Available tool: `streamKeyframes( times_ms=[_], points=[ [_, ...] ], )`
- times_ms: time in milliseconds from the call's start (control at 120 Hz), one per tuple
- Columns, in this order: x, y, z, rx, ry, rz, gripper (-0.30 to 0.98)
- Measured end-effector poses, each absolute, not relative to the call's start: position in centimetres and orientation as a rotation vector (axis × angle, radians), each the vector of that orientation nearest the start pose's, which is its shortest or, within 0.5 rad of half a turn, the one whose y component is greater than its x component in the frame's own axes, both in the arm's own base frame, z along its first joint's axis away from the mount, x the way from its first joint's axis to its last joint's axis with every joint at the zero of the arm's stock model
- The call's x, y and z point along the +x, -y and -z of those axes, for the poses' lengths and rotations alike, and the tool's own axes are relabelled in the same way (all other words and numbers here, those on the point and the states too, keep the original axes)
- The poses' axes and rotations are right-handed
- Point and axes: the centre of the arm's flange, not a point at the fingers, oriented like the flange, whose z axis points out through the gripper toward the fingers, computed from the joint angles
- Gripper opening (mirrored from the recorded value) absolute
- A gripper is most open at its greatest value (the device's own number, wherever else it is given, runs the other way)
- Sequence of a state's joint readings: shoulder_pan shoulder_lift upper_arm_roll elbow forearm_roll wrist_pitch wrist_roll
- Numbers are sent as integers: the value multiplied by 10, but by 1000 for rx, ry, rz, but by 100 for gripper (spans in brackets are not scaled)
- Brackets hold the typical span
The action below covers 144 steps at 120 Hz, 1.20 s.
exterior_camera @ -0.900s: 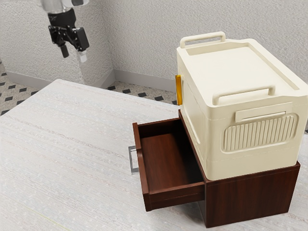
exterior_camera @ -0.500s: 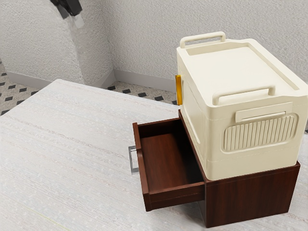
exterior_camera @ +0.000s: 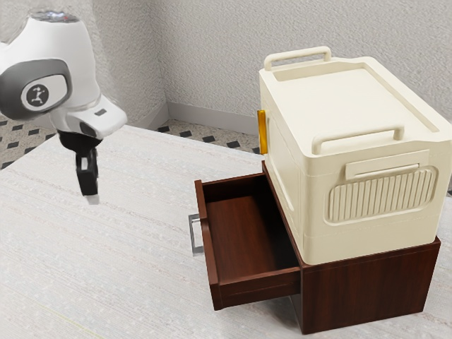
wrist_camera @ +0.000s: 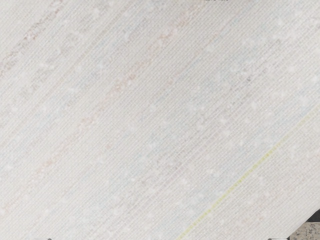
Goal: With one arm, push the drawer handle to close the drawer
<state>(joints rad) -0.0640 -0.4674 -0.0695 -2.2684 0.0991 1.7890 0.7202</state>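
The black gripper (exterior_camera: 92, 198) points down over the table on the exterior view's left, with a wide gap between it and the drawer handle (exterior_camera: 198, 240). In the wrist view, slivers of the open gripper (wrist_camera: 160, 238) show at the lower edge, far apart with nothing between them. The dark red-brown drawer (exterior_camera: 244, 229) is pulled well out of its cabinet (exterior_camera: 371, 289), its inside bare. Its metal handle is on the front panel, facing the gripper's side, and nothing touches it.
A large cream box (exterior_camera: 360, 99) with two top handles and a yellow-orange strip (exterior_camera: 263, 132) stands on the cabinet. The pale table (exterior_camera: 106, 268) lies under the hand; its edge and patterned floor appear at a corner of the wrist view.
My hand was high at the exterior view's upper left, rose mostly out of view, and is now much lower over the table. The drawer has not moved.
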Motion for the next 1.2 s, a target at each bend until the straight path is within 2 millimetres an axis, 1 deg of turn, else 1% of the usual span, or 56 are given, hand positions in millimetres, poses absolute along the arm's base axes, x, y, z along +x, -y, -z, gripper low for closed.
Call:
streamKeyframes(
  times_ms=[50,142,200,275,333,450,567,667,808,892,1042,1200],
  points=[
    [411,57,-525,-2709,-1323,-35,28],
    [419,56,-501,-2696,-1364,31,12],
    [423,60,-488,-2681,-1396,71,6],
    [422,65,-472,-2672,-1428,122,0],
    [421,75,-465,-2653,-1463,165,-3],
    [417,100,-453,-2611,-1522,224,-6],
    [413,110,-441,-2601,-1539,247,-8],
    [412,128,-429,-2591,-1570,259,-9],
    [420,134,-410,-2614,-1574,264,-9],
    [425,140,-403,-2615,-1583,275,-10],
    [438,158,-400,-2598,-1614,304,-10],
    [447,169,-394,-2590,-1634,326,-10]
  ],
)
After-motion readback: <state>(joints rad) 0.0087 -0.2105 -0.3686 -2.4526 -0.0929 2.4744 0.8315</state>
